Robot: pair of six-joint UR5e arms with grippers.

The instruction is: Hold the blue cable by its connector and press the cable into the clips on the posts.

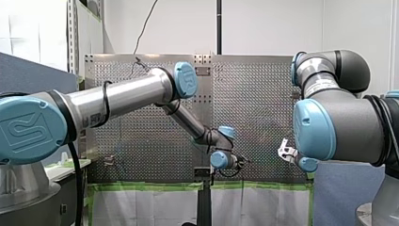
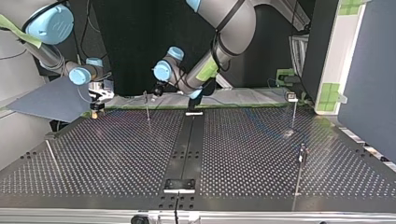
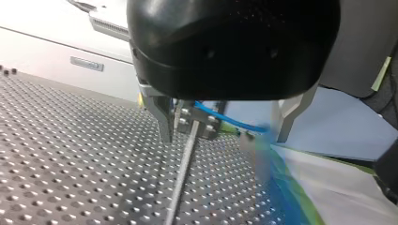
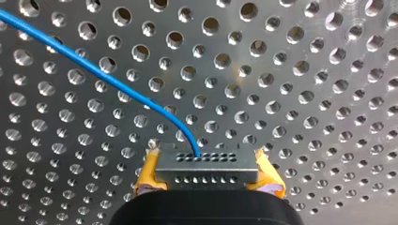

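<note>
As the right wrist view shows, my right gripper point(image 4: 209, 178) pinches the connector point(image 4: 206, 165) between its fingers point(image 4: 149, 174), blue cable point(image 4: 94, 70) arcing over the bench point(image 4: 305, 93) | left wrist view: my left gripper point(image 3: 224, 137), fingers point(image 3: 162, 117) spread, straddles the clip point(image 3: 197, 123) on a post point(image 3: 184, 173), cable at it | likely step: seating; next: press down

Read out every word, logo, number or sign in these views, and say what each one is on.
"UR": stylised logo on the big blue joint cap of my left arm, front view.
White label on my right arm's joint: print too small to read.
Label on my left arm's tube: too blurred to read.
Small plate on the pale panel beyond the table, left wrist view: too blurred to read.
</note>
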